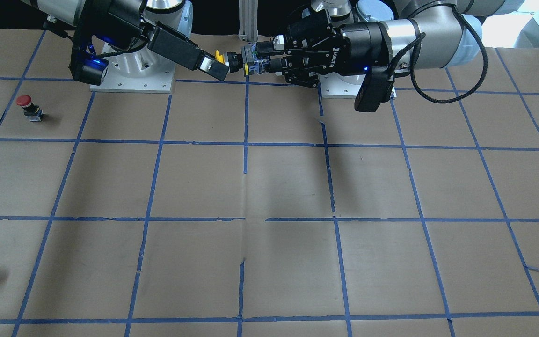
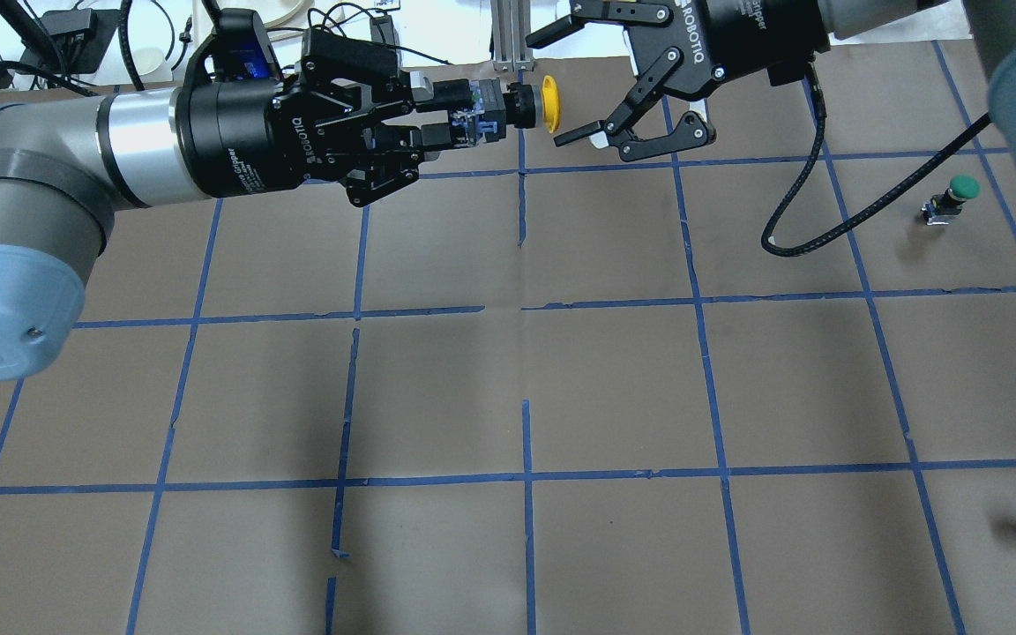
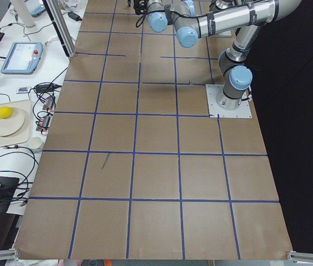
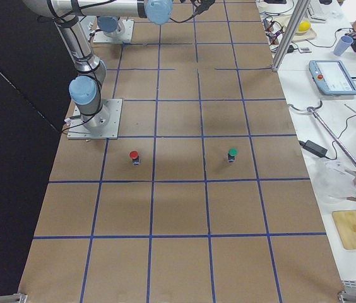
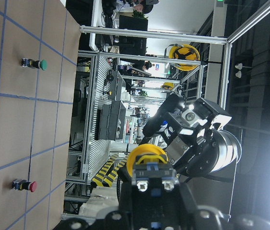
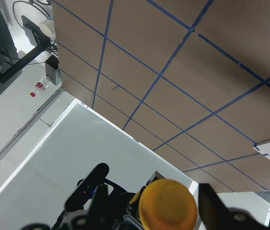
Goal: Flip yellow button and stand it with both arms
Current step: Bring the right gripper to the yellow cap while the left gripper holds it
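Hand-over step, mid-air over the counter (image 2: 508, 397). The left gripper (image 2: 462, 113), jaws clenched on its black body, holds the button (image 2: 549, 104) level. The right gripper (image 2: 566, 88), jaws gaping, flanks the yellow cap. Next, likely: right closes on cap before left releases.

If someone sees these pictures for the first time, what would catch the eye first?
First, the yellow button, held sideways in the air above the table by the shut jaws of the left gripper. Its cap points at the right gripper, whose open jaws sit on either side of it. Far off on the robot's right, a green button stands on the table.
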Available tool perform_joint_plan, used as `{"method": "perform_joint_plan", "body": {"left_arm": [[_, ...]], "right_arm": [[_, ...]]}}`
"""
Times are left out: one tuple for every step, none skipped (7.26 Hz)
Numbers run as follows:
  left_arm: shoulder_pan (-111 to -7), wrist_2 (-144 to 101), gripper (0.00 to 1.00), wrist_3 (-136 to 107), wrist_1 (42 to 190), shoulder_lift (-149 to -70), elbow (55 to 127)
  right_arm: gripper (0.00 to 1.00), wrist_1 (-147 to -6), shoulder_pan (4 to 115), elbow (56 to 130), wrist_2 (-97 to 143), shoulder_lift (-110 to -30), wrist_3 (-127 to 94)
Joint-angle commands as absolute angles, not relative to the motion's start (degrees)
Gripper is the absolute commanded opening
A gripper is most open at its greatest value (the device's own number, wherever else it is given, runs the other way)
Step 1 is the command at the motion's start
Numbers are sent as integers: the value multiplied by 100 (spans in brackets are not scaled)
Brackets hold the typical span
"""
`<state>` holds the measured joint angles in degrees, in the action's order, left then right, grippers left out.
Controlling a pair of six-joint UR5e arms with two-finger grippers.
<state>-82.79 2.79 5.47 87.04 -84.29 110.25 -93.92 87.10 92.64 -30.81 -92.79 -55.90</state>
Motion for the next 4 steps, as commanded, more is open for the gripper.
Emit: {"method": "perform_joint_plan", "body": {"left_arm": [[-8279,273,2,493,8701,-8420,10995],[-8279,272,2,492,8684,-8411,11013],[-8279,272,2,501,8684,-8411,11021],[-8279,272,28,475,8684,-8420,11013]], "right_arm": [[21,-9387,8710,9264,-3023,-9272,-5590],[18,-9378,8710,9264,-3023,-9281,-5590],[16,-9378,8710,9264,-3015,-9281,-5599],[16,-9378,8710,9264,-3023,-9281,-5599]]}}
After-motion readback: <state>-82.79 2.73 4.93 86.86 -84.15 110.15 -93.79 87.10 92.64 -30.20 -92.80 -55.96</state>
